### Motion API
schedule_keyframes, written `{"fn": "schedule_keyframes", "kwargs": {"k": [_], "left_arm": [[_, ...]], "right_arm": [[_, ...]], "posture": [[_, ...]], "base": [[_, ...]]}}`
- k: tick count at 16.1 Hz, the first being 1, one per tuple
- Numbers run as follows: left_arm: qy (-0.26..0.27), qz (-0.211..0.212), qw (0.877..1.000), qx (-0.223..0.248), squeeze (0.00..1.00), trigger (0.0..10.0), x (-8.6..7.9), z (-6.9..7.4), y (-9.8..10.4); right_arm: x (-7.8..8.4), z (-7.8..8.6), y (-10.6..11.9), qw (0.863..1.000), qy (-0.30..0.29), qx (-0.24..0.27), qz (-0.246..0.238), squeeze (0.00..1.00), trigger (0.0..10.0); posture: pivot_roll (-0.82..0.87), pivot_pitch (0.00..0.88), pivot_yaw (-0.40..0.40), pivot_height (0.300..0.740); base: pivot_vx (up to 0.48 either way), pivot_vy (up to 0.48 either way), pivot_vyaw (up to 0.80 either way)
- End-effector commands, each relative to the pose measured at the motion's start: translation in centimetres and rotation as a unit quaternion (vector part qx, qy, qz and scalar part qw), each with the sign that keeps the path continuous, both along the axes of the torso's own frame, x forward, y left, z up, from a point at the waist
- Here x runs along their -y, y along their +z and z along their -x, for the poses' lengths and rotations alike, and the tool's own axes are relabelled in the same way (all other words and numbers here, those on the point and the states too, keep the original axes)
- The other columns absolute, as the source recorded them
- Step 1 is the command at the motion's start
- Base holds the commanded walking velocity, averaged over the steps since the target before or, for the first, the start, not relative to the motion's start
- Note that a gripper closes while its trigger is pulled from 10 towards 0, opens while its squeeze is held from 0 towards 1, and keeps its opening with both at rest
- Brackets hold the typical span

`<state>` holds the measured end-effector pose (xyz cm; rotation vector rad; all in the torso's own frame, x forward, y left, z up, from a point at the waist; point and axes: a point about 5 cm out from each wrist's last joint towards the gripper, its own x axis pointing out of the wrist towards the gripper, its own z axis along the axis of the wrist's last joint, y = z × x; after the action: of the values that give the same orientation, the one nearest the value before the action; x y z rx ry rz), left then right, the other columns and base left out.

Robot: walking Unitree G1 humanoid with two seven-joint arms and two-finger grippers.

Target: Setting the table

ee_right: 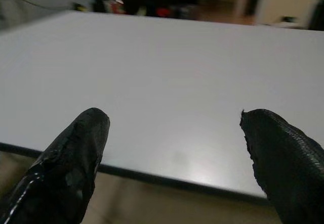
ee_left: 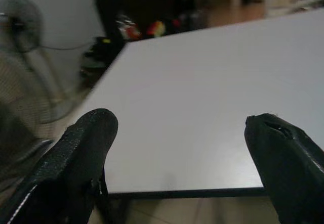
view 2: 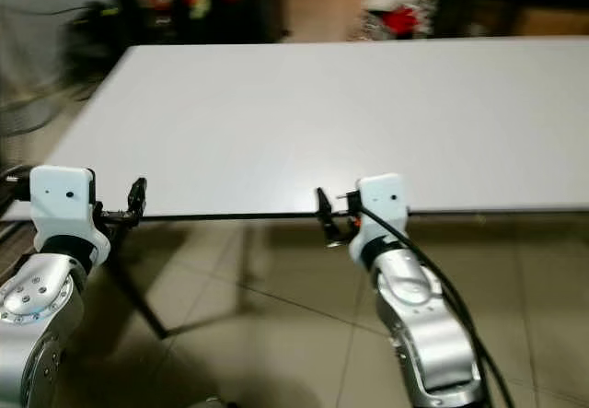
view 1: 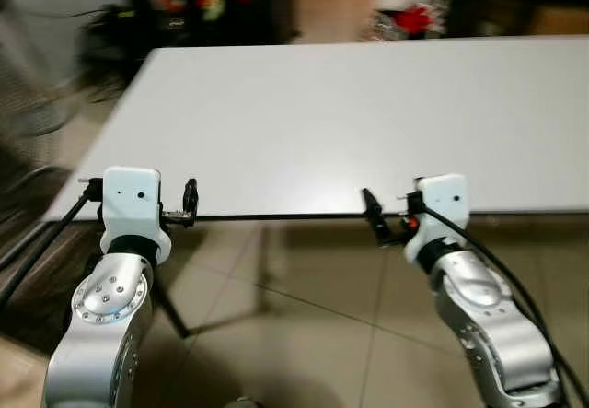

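white table (view 1: 350,122), perhaps fan (ee_left: 23,24) beside

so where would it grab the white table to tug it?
Probably the near edge: a thin slab overhanging open floor. Come in level from the robot's side, one finger above, one below. The left gripper and right gripper are open well above its height.

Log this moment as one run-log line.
stage: approach | left pincer: open, well above height of white table | right pincer: open, also well above it | held: nothing
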<state>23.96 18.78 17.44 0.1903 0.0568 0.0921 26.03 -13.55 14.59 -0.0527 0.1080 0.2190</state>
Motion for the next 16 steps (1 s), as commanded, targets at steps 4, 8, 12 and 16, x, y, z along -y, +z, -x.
{"fn": "schedule_keyframes", "kwargs": {"k": [4, 8, 12, 16], "left_arm": [[0.03, -0.034, 0.999, 0.003, 0.0, 10.0, -0.2, 0.4, 0.6], [0.017, 0.0, 1.0, 0.016, 0.0, 10.0, -0.4, 0.6, 1.4], [0.016, 0.004, 0.999, 0.049, 0.0, 10.0, 0.1, 0.4, 2.4], [0.019, 0.004, 0.999, 0.048, 0.0, 10.0, 0.3, 0.9, 2.4]], "right_arm": [[-1.0, -0.2, 1.6, 0.998, 0.035, 0.03, -0.052, 0.0, 10.0], [-1.3, -0.1, 1.2, 0.996, 0.043, 0.013, -0.076, 0.0, 10.0], [-1.1, -0.2, 1.7, 0.995, 0.039, 0.02, -0.092, 0.0, 10.0], [-1.2, -0.3, 2.0, 0.995, 0.047, 0.027, -0.087, 0.0, 10.0]], "posture": [[-0.03, 0.0, 0.078, 0.74], [-0.03, 0.0, 0.092, 0.74], [-0.04, 0.0, 0.094, 0.74], [-0.02, 0.0, 0.075, 0.74]], "base": [[0.0, 0.0, 0.8], [0.0, 0.0, 0.8], [0.0, 0.0, 0.8], [0.0, 0.0, 0.8]]}}
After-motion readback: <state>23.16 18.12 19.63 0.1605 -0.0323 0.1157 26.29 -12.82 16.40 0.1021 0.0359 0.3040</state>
